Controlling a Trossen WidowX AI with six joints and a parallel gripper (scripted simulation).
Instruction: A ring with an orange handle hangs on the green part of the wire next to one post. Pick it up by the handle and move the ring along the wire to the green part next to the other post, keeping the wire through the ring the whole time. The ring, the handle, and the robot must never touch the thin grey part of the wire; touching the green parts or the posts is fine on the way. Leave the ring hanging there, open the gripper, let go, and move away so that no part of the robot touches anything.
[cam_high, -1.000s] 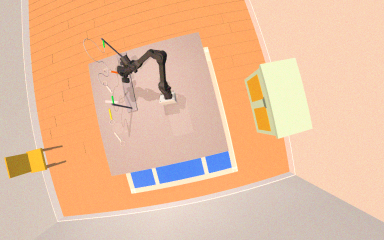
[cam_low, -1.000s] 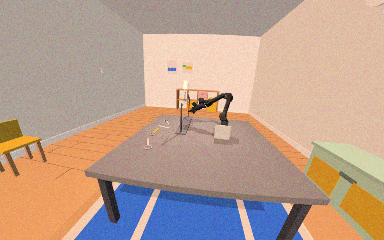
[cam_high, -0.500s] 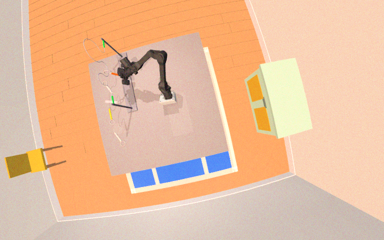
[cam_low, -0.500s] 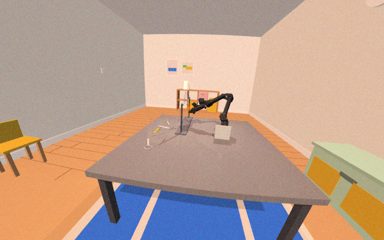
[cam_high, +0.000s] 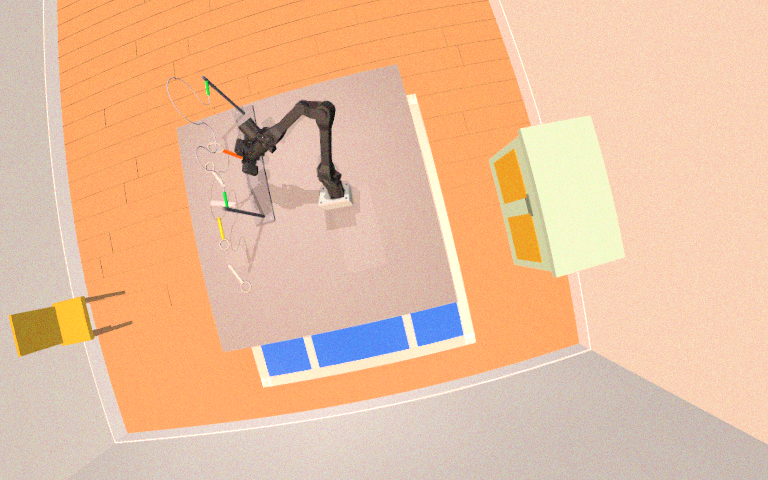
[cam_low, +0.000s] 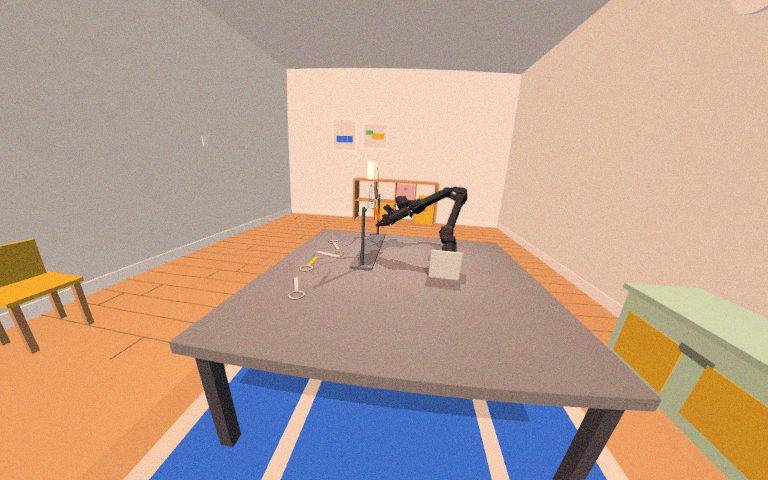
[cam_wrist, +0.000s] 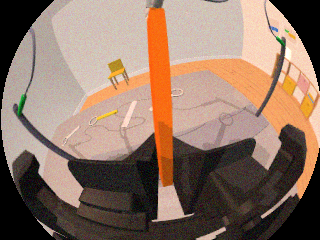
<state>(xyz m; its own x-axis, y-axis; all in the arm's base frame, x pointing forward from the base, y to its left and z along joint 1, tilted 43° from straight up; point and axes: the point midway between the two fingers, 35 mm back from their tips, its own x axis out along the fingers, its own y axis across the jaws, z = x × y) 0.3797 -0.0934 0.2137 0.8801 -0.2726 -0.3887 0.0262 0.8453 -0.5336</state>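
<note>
My gripper is shut on the orange handle and holds it in the air over the table's far left part. The small ring at the handle's tip sits around the thin grey wire, about midway between the two green parts. I cannot tell whether the ring touches the wire. Two dark posts carry the wire.
Three spare ring tools lie on the table left of the stand: one yellow-handled, two white-handled. A white block stands at the arm's base. The grey base plate lies under the wire.
</note>
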